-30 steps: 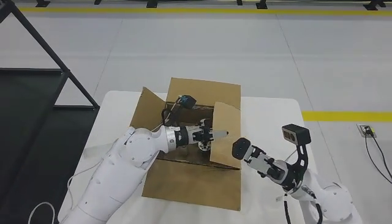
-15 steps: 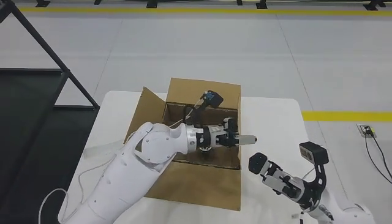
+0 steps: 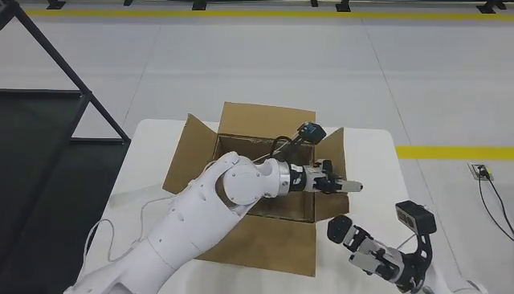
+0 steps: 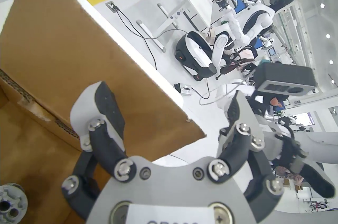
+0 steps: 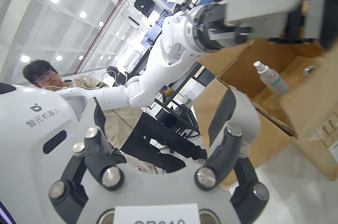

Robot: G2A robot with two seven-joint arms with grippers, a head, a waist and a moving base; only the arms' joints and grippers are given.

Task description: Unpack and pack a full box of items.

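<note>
- The left pincer point(image 4: 170, 93) is held wide open, with nothing between its fingers. It is stretched across the open cardboard box point(image 3: 269, 121) towards the wall on the right arm's side.
- The box's side flap point(image 4: 66, 32) is found just ahead of this pincer. Its brown inner face is seen behind one finger and its free corner in the gap. Contact cannot be judged.
- The right pincer point(image 5: 162, 103) is likewise spread open and empty. It hangs over the white table point(image 3: 369, 153), just outside that same box wall.
- The spray bottle point(image 5: 270, 78) is seen inside the box, beyond the wall from the right pincer and back and below from the left pincer's fingertips.
- The bottle appears to stand on the box floor, its long axis upright and its nozzle end turned up.
- The left arm is judged the nearer. A downward turn would be needed, with the fingers set across the bottle's narrow width.
- The box is made of matte corrugated board with fluted edges exposed. The bottle is a smooth, pale plastic cylinder with a white nozzle.
- A grey, ridged round metal fitting point(image 4: 10, 204) rests on the box floor, close beside the left pincer's base.
</note>
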